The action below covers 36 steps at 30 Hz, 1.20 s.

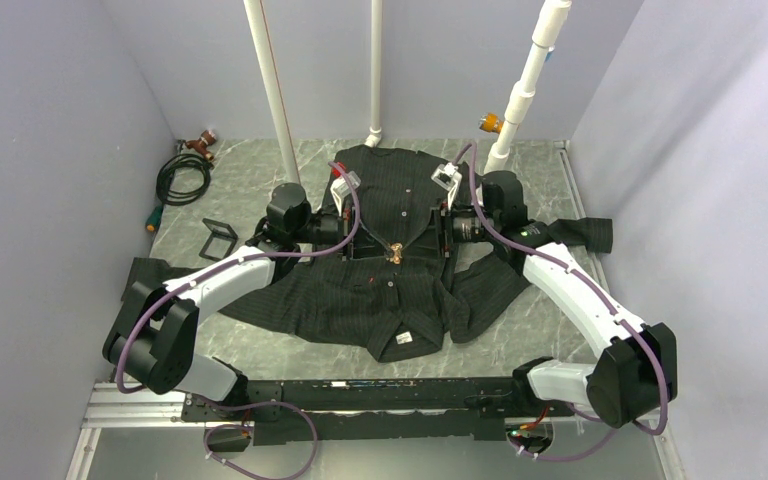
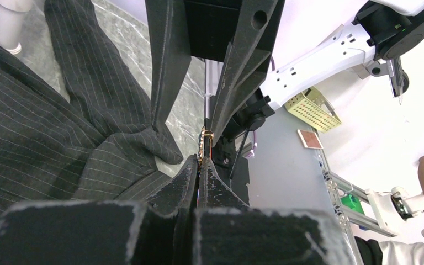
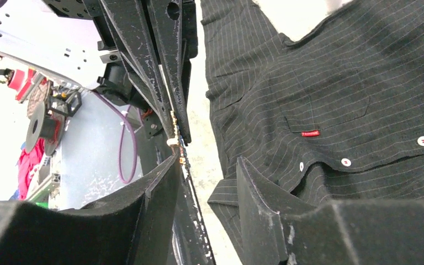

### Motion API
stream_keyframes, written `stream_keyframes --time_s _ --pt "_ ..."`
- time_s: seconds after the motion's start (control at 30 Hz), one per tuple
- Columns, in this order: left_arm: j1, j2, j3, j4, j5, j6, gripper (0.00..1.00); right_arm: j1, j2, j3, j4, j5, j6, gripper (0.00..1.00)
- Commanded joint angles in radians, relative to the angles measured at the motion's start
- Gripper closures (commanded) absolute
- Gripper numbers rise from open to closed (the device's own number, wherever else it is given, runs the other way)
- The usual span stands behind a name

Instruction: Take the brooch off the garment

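Brooch (image 1: 397,252) is held in the air above garment (image 1: 340,295), glinting gold. Left gripper (image 2: 200,163) comes in from 9 o'clock, fingers together and pinching brooch at their tips. Right gripper (image 3: 207,163) faces it from 3 o'clock, fingers apart, just beside.

Top: overhead, behind, facing down at table (image 1: 290,170).
Wrists: close, along own fingers (image 2: 182,182).
Shared: shirt (image 1: 360,300), brooch (image 1: 396,252).

Garment (image 1: 360,290): matt black pinstriped cloth. Brooch (image 1: 396,252): glinting gold metal. Table (image 1: 290,352): smooth grey marbled top. Pipes (image 1: 278,110), 12 o'clock: white plastic.
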State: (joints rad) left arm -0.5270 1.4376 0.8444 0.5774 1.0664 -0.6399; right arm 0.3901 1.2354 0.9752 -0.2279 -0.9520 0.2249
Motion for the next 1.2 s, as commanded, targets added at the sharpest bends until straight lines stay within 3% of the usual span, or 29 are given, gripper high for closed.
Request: stream_keyframes --time_s 0.0,0.5,0.6,0.63,0.77,0.83,0.93,1.17 --pt "0.001 -0.018 0.009 0.033 0.054 0.005 1.0 -0.004 -0.031 0.027 0.004 -0.03 -0.047 0.56" --pt "-0.003 -0.022 0.005 0.073 0.068 -0.023 1.0 -0.002 -0.022 0.025 0.038 -0.126 -0.045 0.8" --pt "-0.003 -0.022 0.009 0.058 0.068 -0.017 1.0 0.0 -0.02 0.023 0.041 -0.152 -0.049 0.93" --pt "-0.003 -0.022 0.013 0.046 0.071 -0.009 0.97 0.0 -0.02 0.021 0.039 -0.154 -0.053 1.0" --pt "0.01 -0.041 0.027 -0.02 0.083 0.031 0.57 -0.001 -0.024 0.032 0.003 -0.144 -0.105 1.0" --pt "0.035 -0.056 0.028 -0.057 0.087 0.054 0.46 -0.002 -0.026 0.04 -0.018 -0.15 -0.133 1.0" --pt "0.086 -0.083 0.01 -0.055 0.095 0.056 0.43 -0.002 -0.028 0.043 -0.029 -0.165 -0.149 1.0" --pt "0.093 -0.107 -0.019 -0.012 0.091 0.039 0.5 0.002 -0.031 0.03 -0.01 -0.187 -0.125 1.0"
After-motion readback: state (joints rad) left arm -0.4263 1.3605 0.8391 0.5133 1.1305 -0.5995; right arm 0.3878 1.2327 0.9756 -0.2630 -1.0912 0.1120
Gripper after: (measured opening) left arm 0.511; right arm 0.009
